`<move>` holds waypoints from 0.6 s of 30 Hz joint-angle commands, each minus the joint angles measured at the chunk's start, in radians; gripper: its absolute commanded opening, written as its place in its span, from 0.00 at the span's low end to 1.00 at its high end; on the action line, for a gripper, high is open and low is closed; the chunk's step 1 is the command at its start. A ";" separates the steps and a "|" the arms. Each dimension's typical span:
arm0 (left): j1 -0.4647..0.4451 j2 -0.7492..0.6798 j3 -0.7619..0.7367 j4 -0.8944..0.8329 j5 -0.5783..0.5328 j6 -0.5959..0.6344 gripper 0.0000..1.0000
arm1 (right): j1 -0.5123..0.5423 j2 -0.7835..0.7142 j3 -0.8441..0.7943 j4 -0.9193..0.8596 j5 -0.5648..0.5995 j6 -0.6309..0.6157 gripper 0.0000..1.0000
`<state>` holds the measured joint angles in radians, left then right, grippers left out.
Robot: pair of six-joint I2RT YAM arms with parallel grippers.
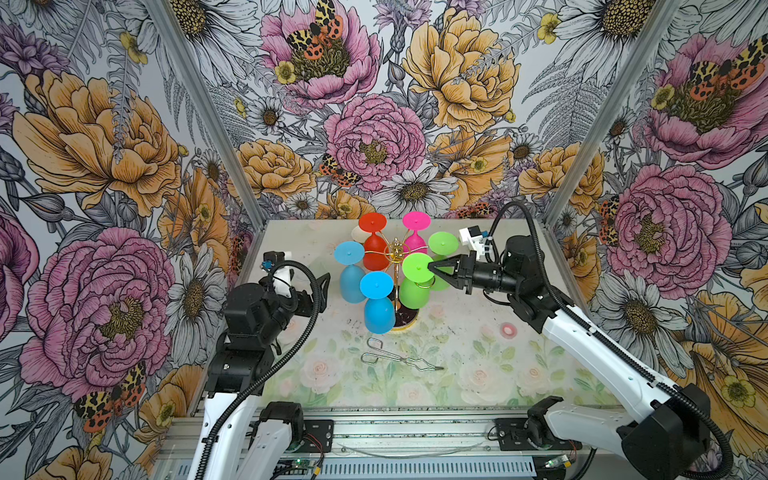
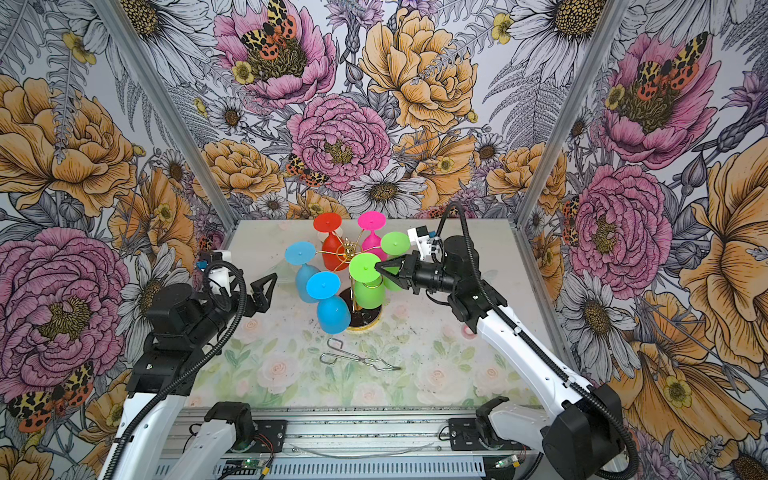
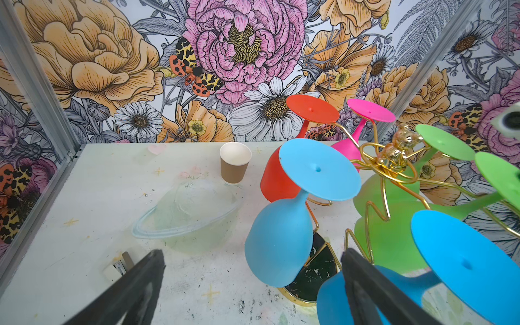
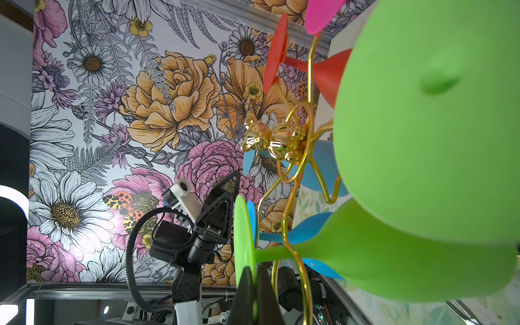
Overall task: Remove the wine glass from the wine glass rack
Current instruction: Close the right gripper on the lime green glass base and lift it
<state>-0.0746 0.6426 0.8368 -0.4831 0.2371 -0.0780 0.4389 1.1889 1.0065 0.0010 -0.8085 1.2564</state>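
Note:
The gold wine glass rack [image 1: 397, 251] [image 2: 348, 250] stands mid-table on a round black base [image 3: 312, 270], with coloured glasses hanging bowl-down from its arms. My right gripper [image 1: 430, 267] [image 2: 376, 266] [image 4: 254, 270] is shut on the rim of the foot of the near green wine glass [image 1: 411, 293] [image 2: 369, 293] [image 4: 394, 259], whose stem still sits in a gold loop. My left gripper [image 2: 266, 291] [image 3: 253, 253] hangs open to the left of the rack, holding nothing, with a blue glass [image 3: 278, 242] just ahead of it.
Red [image 1: 374, 249], pink [image 1: 415, 232], a second green [image 1: 443, 245] and two blue glasses [image 1: 377, 309] crowd the rack. Steel wire tongs [image 1: 399, 359] lie in front of it. A paper cup [image 3: 235, 166] sits at the back left. Floral walls enclose three sides.

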 commanded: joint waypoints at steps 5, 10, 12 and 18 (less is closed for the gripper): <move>0.004 0.010 0.018 -0.003 0.016 0.017 0.99 | 0.009 0.024 0.016 0.080 0.012 0.020 0.00; 0.005 0.008 0.018 -0.003 0.020 0.017 0.99 | 0.013 0.040 0.025 0.078 0.006 0.019 0.00; 0.005 0.005 0.018 -0.003 0.021 0.017 0.99 | 0.014 0.042 0.034 0.061 0.006 0.006 0.00; 0.007 0.002 0.016 -0.009 0.024 0.023 0.99 | 0.028 0.043 0.065 -0.031 0.013 -0.066 0.00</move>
<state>-0.0746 0.6506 0.8368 -0.4831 0.2382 -0.0742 0.4538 1.2259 1.0245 -0.0105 -0.8051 1.2350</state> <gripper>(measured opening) 0.988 0.049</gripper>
